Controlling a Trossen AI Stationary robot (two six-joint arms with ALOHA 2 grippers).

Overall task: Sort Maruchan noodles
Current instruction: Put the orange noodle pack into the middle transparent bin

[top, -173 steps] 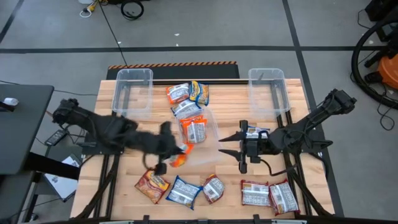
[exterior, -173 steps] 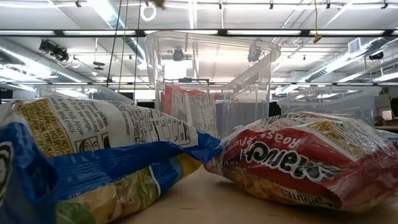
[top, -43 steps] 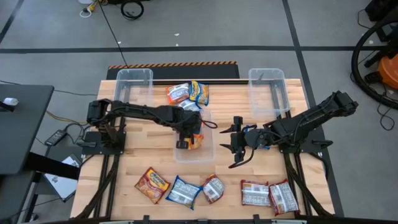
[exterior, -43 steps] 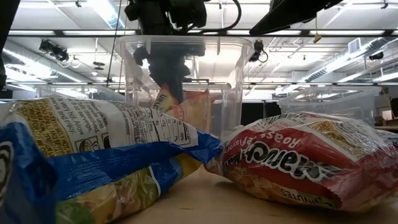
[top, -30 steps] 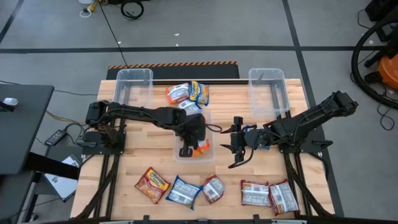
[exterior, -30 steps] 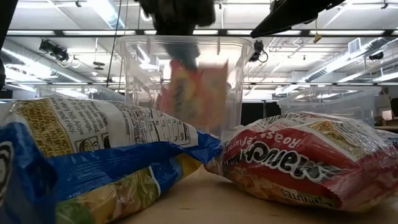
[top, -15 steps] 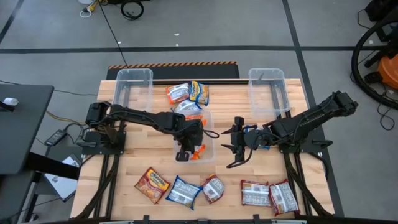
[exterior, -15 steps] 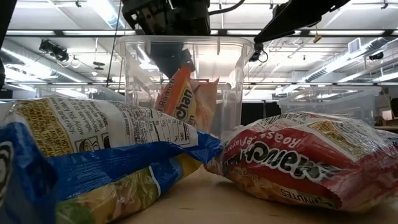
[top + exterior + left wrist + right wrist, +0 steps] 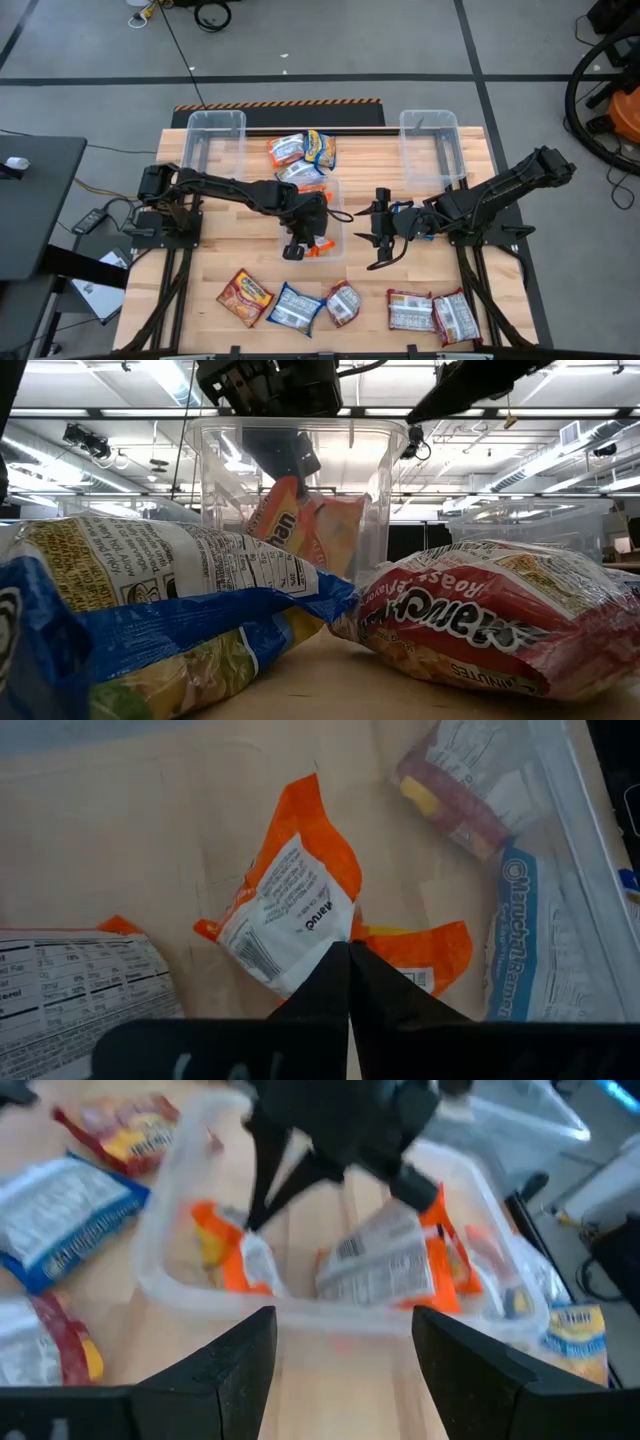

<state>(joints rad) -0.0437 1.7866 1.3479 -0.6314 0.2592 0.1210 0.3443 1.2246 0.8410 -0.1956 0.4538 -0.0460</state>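
Observation:
A clear bin (image 9: 343, 225) stands mid-table with orange noodle packets inside. My left gripper (image 9: 297, 248) reaches down into the bin's near end and is shut on one orange packet (image 9: 300, 905); the low view shows that packet (image 9: 285, 510) tilted under the fingers. A second orange packet (image 9: 80, 980) lies flat beside it. My right gripper (image 9: 368, 243) hovers open just to the right of the bin, touching nothing; in its wrist view the bin (image 9: 300, 1315) lies ahead of its spread fingers. My left gripper pinches the orange packet by one crinkled edge (image 9: 335, 935) between its two fingertips, coming from above and pointing down into the bin. The packet hangs tilted below the fingers, inside the bin walls. Its lower end is hidden, so whether it rests on the floor cannot be told.
Two more clear bins stand at the far edge, left (image 9: 215, 130) and right (image 9: 430, 130). Three packets (image 9: 302, 150) lie at the far edge between them. Several red and blue packets (image 9: 343, 302) line the near edge, and two of them (image 9: 470, 620) fill the low view's foreground.
My left gripper has opened and shut again and come down from above into the bin. The orange packet it holds has swung from a blurred upright pose to a tilted one. My right gripper has come down and opened wider.

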